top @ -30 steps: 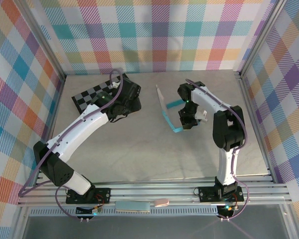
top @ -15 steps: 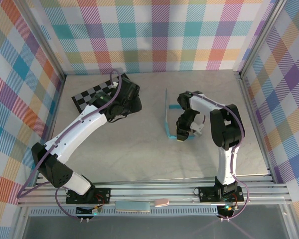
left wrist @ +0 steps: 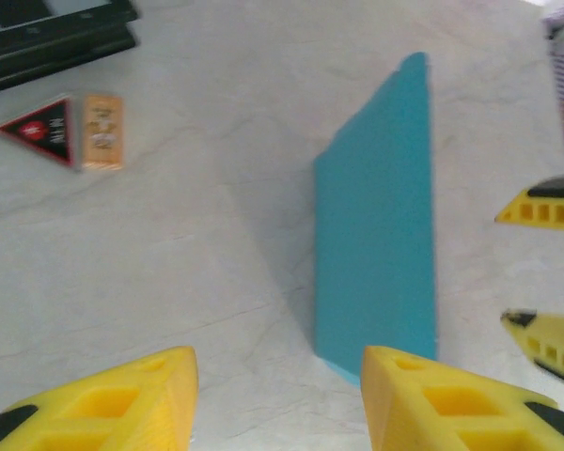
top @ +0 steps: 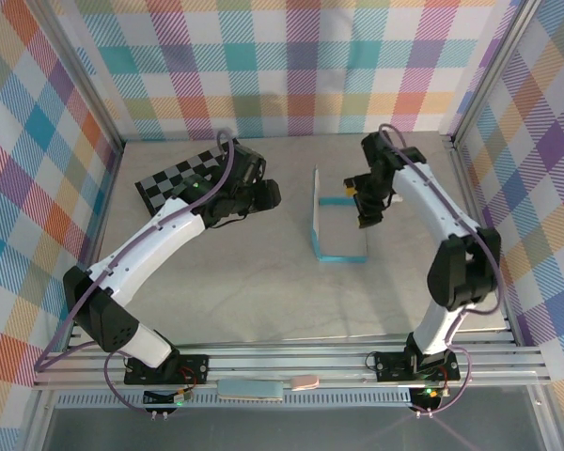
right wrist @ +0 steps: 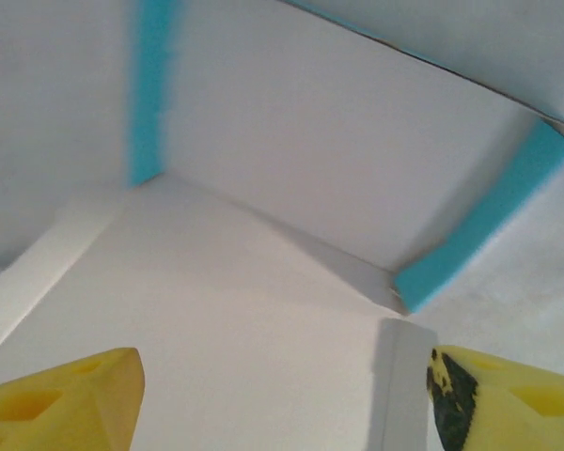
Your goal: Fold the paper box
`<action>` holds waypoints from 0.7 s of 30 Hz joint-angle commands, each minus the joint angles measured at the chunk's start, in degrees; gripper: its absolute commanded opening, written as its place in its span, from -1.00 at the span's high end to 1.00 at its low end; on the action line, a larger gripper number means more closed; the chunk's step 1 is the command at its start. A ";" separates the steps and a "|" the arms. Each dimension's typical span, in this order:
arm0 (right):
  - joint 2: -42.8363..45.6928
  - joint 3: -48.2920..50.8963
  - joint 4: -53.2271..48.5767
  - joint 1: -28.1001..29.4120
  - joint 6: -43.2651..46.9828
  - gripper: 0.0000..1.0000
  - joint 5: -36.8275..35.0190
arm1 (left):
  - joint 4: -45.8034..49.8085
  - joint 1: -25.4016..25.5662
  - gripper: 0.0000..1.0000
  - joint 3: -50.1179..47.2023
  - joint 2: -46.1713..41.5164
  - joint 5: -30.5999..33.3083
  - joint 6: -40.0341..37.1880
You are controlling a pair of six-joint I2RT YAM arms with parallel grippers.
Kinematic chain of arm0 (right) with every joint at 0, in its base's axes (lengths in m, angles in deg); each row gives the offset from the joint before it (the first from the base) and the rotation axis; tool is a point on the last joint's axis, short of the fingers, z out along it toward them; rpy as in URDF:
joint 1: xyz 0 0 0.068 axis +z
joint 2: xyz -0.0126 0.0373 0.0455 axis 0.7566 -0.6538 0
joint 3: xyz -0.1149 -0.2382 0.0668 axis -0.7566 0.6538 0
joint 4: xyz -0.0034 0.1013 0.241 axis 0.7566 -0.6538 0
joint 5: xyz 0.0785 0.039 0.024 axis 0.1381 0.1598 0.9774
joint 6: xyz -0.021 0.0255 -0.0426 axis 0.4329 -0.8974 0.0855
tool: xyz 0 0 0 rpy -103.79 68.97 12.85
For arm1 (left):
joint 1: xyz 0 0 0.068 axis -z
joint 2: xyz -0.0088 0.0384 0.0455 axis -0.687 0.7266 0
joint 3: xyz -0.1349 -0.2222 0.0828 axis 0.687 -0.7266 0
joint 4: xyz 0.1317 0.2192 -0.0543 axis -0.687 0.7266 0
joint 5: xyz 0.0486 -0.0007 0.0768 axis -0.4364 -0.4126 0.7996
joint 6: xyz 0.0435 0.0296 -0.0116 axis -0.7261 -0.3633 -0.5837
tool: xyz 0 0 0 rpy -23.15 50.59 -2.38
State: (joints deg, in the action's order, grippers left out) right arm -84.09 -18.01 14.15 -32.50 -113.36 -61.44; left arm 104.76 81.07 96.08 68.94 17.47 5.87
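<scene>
The paper box (top: 339, 231) lies on the table's middle, its pale inside facing up. One turquoise panel (top: 316, 209) stands upright on its left side, and a turquoise strip (top: 341, 257) runs along the near edge. In the left wrist view that panel's turquoise outer face (left wrist: 376, 244) stands ahead of my left gripper (left wrist: 274, 399), which is open with bare table between its yellow fingers. My left gripper (top: 270, 194) hovers left of the box. My right gripper (top: 365, 216) hangs open over the box's far right part. Below my right gripper (right wrist: 282, 404) I see pale card and turquoise flaps (right wrist: 479, 235).
A black-and-grey checkerboard (top: 174, 178) lies at the back left, under the left arm. Plaid walls close in three sides and metal rails (top: 291, 362) run along the near edge. A red triangle sticker (left wrist: 47, 132) sits on the table near the box.
My right gripper opened and let go of the box, then drew up and toward the far side. The box settled flat with its left panel upright. My left gripper edged right toward it.
</scene>
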 commanded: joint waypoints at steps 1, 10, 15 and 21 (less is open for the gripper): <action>2.75 -1.20 11.09 -0.12 28.71 -0.49 2.94 | -10.40 -0.14 0.06 -3.18 -1.99 -7.94 -2.96; -0.47 -5.02 3.84 2.75 52.15 -0.33 18.55 | -29.55 -4.25 0.19 -14.04 -6.53 -28.14 -2.43; -3.00 -7.09 3.40 5.51 53.32 -0.27 17.98 | -27.22 -6.37 0.22 -16.83 -8.63 -28.11 -2.36; -6.85 -9.68 3.34 6.91 53.13 -0.13 17.69 | -23.45 -6.49 0.22 -19.43 -10.70 -26.42 -2.23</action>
State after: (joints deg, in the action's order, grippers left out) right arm -89.91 -25.58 18.50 -25.71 -62.06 -44.85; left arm 80.04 75.01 78.03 60.48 -7.87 3.75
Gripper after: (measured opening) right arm 0.569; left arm 0.389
